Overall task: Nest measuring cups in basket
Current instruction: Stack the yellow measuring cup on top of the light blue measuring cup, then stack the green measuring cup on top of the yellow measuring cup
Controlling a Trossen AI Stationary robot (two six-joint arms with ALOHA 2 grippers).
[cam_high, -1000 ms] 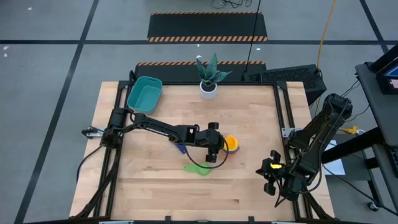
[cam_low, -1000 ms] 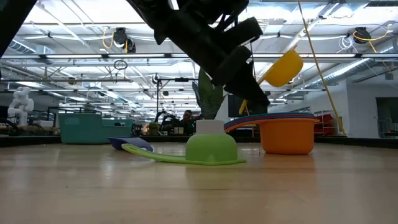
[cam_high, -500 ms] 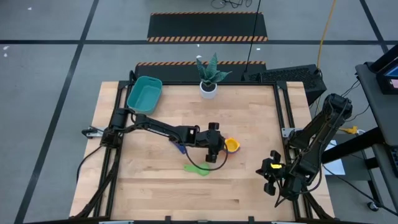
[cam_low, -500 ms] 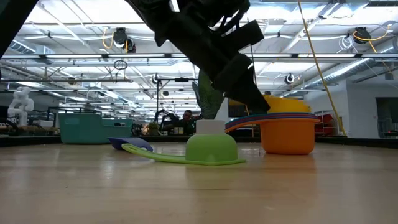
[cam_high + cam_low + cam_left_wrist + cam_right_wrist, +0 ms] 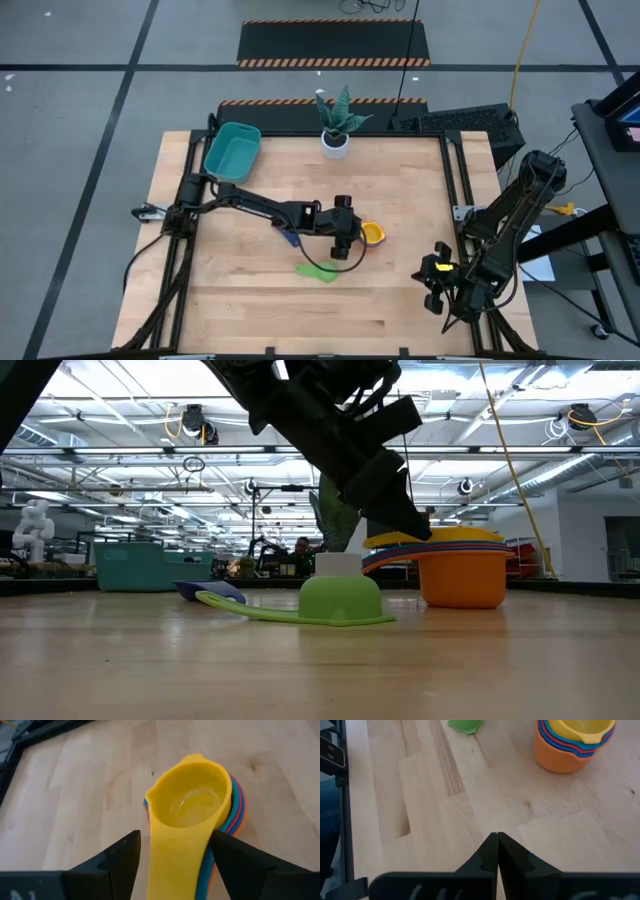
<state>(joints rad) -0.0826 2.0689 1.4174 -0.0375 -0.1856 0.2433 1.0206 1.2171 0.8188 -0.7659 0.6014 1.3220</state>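
Two dark fingers of the left gripper point(image 5: 172, 857) stand apart astride the glossy yellow cup's point(image 5: 192, 802) flat handle; its round bowl sits atop the orange-based stack point(image 5: 570, 745) at centre. Teal basket point(image 5: 232, 151) at ten o'clock. Right gripper point(image 5: 497, 851) pinched closed, four o'clock.

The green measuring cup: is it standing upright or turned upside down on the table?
Upside down. In the low view the green cup shows a domed bowl with its rim and handle flat on the table.

The yellow measuring cup point(image 5: 189, 805) is smooth, shiny plastic. The orange measuring cup point(image 5: 464, 580) looks like smooth plastic too. The counter point(image 5: 470, 795) is pale wood with grain lines, not shiny.
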